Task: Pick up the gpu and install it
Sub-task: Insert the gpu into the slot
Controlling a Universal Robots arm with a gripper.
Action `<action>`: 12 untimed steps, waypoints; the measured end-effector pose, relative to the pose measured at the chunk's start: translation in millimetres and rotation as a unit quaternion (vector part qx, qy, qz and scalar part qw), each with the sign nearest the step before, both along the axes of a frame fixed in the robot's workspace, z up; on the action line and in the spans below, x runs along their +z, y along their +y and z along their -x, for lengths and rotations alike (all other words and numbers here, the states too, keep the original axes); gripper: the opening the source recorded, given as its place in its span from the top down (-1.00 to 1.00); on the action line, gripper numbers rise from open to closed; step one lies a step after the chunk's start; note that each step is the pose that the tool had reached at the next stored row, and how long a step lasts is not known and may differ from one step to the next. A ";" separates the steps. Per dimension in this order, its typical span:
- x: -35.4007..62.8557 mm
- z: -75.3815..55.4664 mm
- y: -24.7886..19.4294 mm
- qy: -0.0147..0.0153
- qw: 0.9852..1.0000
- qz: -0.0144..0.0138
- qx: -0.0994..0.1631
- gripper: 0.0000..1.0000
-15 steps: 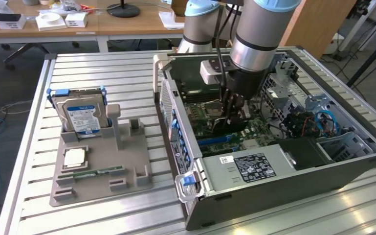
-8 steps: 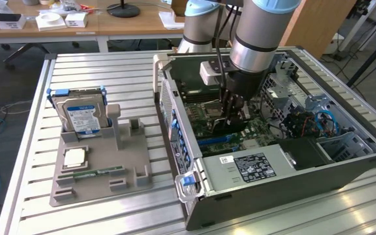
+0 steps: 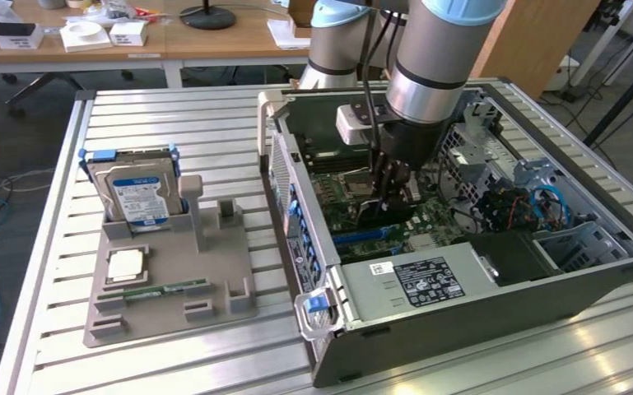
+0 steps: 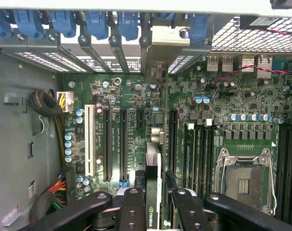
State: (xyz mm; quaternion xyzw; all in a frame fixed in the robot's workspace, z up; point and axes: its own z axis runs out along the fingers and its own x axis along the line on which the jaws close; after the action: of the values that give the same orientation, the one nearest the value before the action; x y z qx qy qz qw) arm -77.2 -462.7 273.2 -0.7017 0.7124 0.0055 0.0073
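The gpu [image 4: 153, 163] shows edge-on in the wrist view, a thin black card with a logo near my fingers. Its pale metal bracket [image 4: 158, 45] reaches the rear slot openings of the case. My gripper [image 4: 158, 211] is shut on the card, one black finger [image 4: 133, 207] on each side of it. The card stands upright over the motherboard's [image 4: 218, 96] long expansion slots; whether it is seated in one I cannot tell. In the exterior view the gripper [image 3: 391, 196] reaches down into the open computer case [image 3: 492, 304] with the gpu [image 3: 378, 216] beneath it.
A grey parts holder [image 3: 201, 276] at the exterior view's left carries an upright hard drive [image 3: 135, 193], a processor chip [image 3: 126, 263] and a green memory stick [image 3: 165, 290]. Inside the case are the power supply [image 3: 421, 280], the processor socket [image 4: 244, 175] and blue slot latches [image 4: 95, 21].
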 end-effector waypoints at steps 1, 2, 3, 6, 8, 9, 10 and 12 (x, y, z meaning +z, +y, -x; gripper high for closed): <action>0.0 0.0 0.0 0.000 1.000 0.000 0.000 0.48; -0.2 0.3 0.0 0.000 1.000 0.000 0.000 0.48; -0.3 0.8 0.1 0.000 1.000 0.000 0.000 0.48; -0.4 1.5 0.1 0.000 1.000 0.000 0.000 0.48; -0.4 1.8 0.0 0.000 1.000 0.000 0.000 0.48; -0.4 1.9 0.0 0.000 1.000 0.000 0.000 0.48; -0.4 1.9 0.0 0.000 1.000 0.000 0.000 0.48; -0.8 1.9 0.0 0.000 1.000 0.000 0.000 0.48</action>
State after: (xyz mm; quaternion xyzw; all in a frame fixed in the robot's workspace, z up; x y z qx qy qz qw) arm -79.1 -462.7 272.5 -0.7017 0.7124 0.0055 0.0075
